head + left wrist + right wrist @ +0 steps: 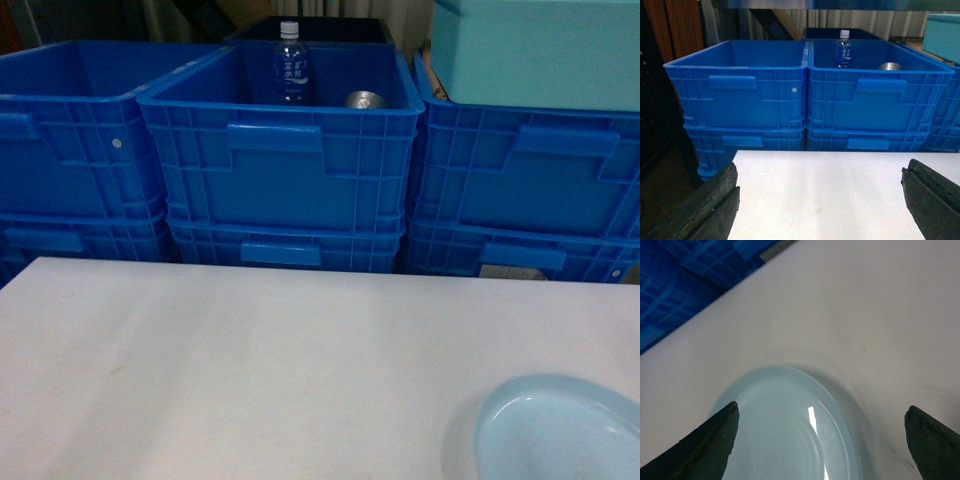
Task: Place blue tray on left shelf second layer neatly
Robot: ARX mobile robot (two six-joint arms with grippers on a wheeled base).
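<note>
Right gripper [820,440] spread wide above blue tray [790,430], left gripper [822,200] also spread, empty; glossy low rim may slip if pinch lands off-centre

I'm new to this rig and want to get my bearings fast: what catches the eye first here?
A wall of stacked deep-blue crates fills the back, the middle top one holding a water bottle and a metal can. In front lies a white table, with the pale blue tray at its near right corner, under the open right gripper.
</note>
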